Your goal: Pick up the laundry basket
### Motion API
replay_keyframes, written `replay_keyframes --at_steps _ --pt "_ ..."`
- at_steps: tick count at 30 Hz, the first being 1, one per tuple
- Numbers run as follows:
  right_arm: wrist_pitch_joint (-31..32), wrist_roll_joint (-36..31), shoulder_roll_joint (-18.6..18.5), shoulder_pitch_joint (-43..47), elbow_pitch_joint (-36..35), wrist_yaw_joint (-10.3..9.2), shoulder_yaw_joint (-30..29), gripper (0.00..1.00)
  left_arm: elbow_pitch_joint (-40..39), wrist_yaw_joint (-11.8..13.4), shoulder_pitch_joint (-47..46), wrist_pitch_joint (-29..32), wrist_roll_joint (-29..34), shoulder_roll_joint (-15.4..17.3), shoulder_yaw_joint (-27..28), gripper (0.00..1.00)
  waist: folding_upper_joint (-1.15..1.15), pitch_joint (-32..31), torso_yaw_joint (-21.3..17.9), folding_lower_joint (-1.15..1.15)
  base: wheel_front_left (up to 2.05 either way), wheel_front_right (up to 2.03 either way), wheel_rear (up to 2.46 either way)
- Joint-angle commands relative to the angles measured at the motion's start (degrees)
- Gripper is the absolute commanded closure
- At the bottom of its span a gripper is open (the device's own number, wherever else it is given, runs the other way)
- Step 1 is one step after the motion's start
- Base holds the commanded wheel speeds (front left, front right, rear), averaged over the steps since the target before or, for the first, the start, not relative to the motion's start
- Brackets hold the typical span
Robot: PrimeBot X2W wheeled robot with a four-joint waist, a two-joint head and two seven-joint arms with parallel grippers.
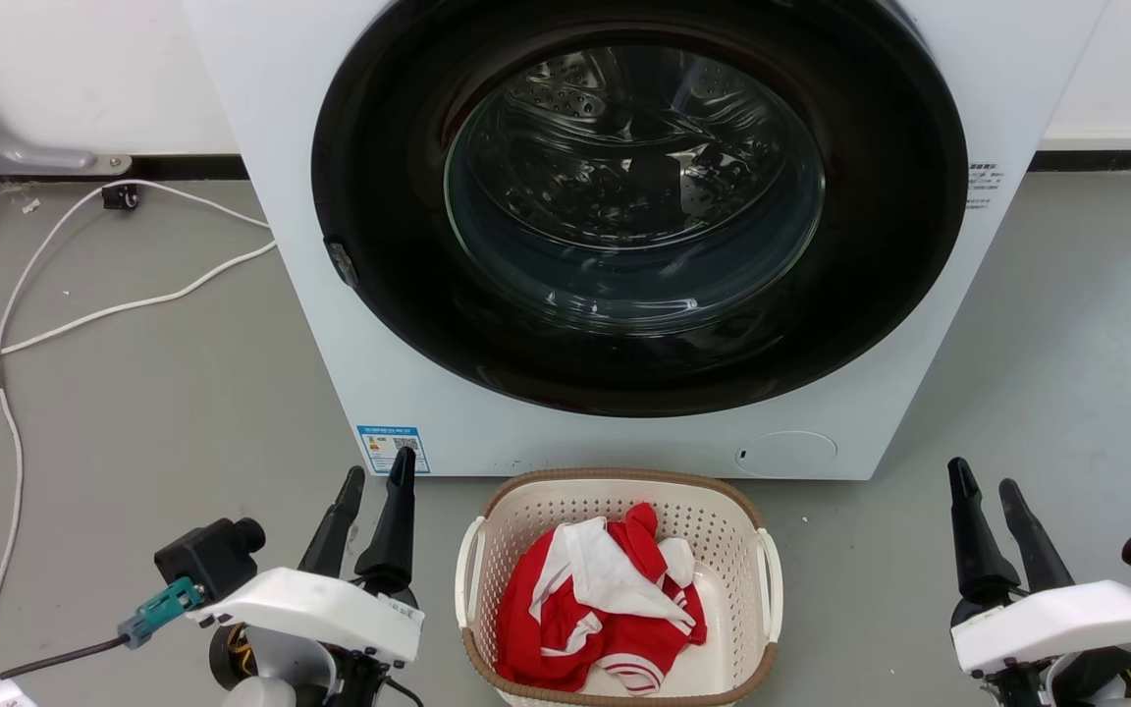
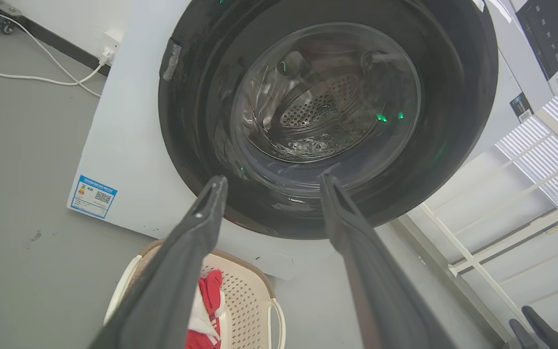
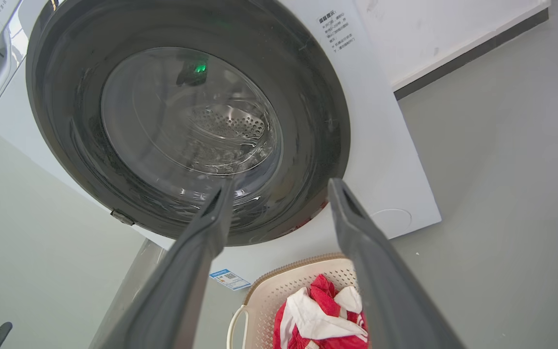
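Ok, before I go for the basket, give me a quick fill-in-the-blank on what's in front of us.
1. The basket holds red and ____ clothes.
2. The left gripper and right gripper are both ____, holding nothing.
3. The washer door is ____.

Missing words: white; open; shut.

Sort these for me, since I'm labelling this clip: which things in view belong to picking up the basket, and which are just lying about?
For the job: basket; left gripper and right gripper, both open, either side of it.
Lying about: washer; cable on the floor; clothes, which merely sit in the basket.
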Motion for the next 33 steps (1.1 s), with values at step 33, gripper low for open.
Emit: replay_keyframes --at_steps 33 --pt "-0.6 -23.5 -0.1 2.4 -5.3 0.13 1.0 0.00 2.0 0.7 -1.9 -5.4 23.6 0.8 -3.4 0.00 0.00 -0.2 0.0 0.00 0.00 0.00 0.00"
